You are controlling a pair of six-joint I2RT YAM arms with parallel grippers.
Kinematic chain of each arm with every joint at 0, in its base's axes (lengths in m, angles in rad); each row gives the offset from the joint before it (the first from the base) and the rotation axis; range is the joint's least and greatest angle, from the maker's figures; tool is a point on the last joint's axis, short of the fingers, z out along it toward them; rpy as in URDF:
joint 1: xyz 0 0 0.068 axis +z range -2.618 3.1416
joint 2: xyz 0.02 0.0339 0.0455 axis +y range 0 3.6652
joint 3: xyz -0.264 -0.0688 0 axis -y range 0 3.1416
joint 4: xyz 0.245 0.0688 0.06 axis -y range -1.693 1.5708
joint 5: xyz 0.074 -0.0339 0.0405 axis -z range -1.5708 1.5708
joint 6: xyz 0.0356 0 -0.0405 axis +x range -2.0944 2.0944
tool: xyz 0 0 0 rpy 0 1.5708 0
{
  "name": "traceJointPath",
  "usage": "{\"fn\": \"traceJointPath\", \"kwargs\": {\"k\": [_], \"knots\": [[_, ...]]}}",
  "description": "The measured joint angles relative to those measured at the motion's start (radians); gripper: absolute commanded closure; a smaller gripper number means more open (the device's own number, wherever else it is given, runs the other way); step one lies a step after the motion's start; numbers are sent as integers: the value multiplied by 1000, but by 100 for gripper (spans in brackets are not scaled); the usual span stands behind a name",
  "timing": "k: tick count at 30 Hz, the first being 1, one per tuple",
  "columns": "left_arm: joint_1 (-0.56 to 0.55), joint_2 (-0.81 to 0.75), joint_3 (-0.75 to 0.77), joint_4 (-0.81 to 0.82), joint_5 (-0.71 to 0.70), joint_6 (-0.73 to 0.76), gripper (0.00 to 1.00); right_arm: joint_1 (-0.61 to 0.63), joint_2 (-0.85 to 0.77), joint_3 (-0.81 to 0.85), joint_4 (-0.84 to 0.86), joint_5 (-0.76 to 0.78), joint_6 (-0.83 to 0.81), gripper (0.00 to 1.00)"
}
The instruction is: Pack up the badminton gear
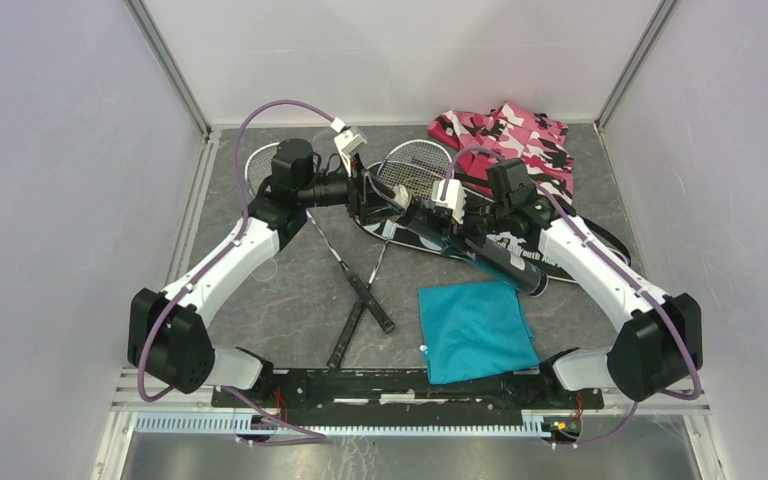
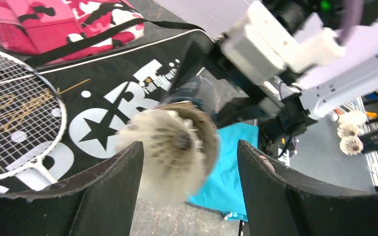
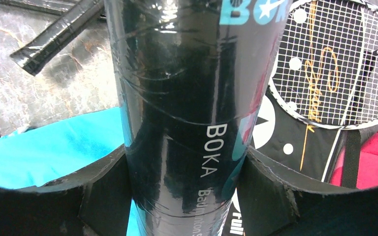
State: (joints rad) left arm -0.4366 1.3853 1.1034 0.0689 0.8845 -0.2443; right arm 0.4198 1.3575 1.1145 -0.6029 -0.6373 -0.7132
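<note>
- Left wrist view: my left gripper (image 2: 189, 147) stands wide open. A shuttlecock (image 2: 170, 147) sits between its fingers, touching neither, seemingly at the mouth of the tube (image 1: 508, 265).
- My right gripper (image 3: 187, 164) is clamped on that tube, both fingers against its sides, over the bag (image 2: 113, 98) at about 3 o'clock from the table's middle.
- I judge the step in hand to be loading shuttlecocks into the tube.
- Next I'd back the left arm straight off without brushing the feathers, holding the tube steady.
- The racquets (image 1: 360, 290) lie unpacked, heads at 11 and 12 o'clock, handles crossing toward 6.
</note>
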Motion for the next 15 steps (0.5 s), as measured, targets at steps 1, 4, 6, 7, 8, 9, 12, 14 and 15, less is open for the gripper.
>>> {"fn": "traceJointPath", "kwargs": {"k": [1, 4, 6, 7, 8, 9, 12, 14, 15], "knots": [[0, -3, 0, 0, 12, 2, 24, 0, 3, 0, 3, 11, 6, 71], [-16, -22, 0, -3, 42, 8, 23, -3, 32, 0, 10, 33, 8, 71], [-24, -29, 0, -2, 58, 11, 22, -5, 43, 0, 10, 45, 8, 71], [-26, -29, 0, -3, 65, 11, 22, -5, 45, 0, 10, 48, 8, 71], [-26, -29, 0, -3, 68, 12, 21, -5, 45, 0, 10, 51, 8, 71], [-26, -29, 0, -5, 68, 13, 21, -5, 45, 0, 10, 52, 9, 71], [-26, -29, 0, -12, 67, 26, 20, -5, 45, 0, 10, 54, 9, 71], [-26, -29, 0, -22, 63, 40, 20, -5, 45, 0, 10, 53, 8, 71], [-26, -29, 0, -28, 59, 48, 20, -5, 45, 0, 10, 53, 8, 71]]}}
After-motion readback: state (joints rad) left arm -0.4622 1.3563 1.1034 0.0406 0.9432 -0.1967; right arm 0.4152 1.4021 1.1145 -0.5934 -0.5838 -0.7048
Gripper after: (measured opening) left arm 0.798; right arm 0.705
